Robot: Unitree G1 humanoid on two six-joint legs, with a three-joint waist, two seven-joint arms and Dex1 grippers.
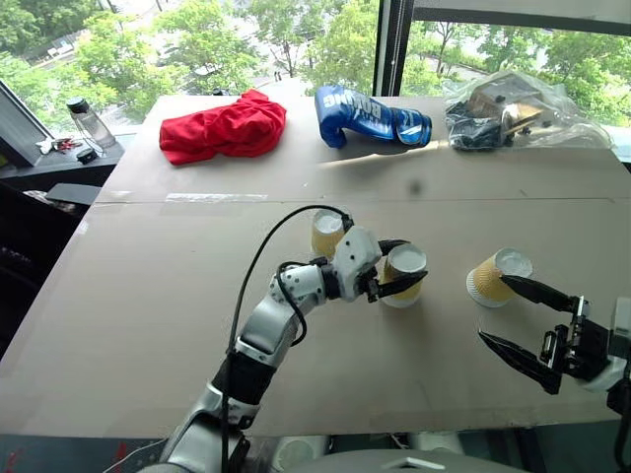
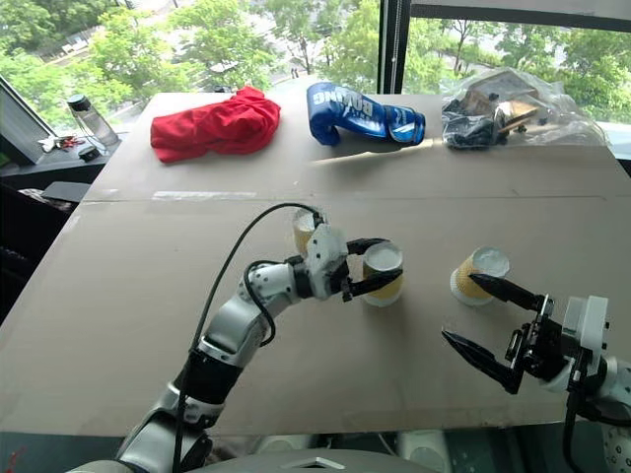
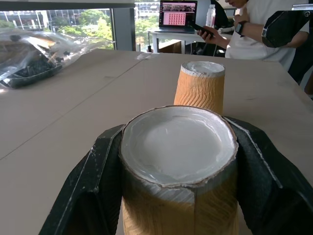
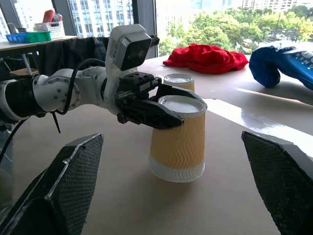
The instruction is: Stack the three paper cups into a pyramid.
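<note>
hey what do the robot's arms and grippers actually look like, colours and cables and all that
The left arm is built from silver-grey and black segments, with a thin black cable looping over it to a white camera block at the wrist. The left gripper has two slim, tapered black fingers. The right gripper has the same pointed black fingers, textured on their inner faces, on a black base with a white block.

In the lower centre of the frame, the left gripper (image 3: 178, 196) is closed around an upside-down paper cup (image 3: 178, 161), one black finger (image 3: 90, 191) on each side. Behind it, a second cup (image 3: 200, 85) stands inverted on the brown table (image 3: 73, 117). A plastic bag (image 3: 34, 56) lies at the upper left. At the upper right, a person (image 3: 259, 29) stands near a laptop (image 3: 178, 13).
</note>
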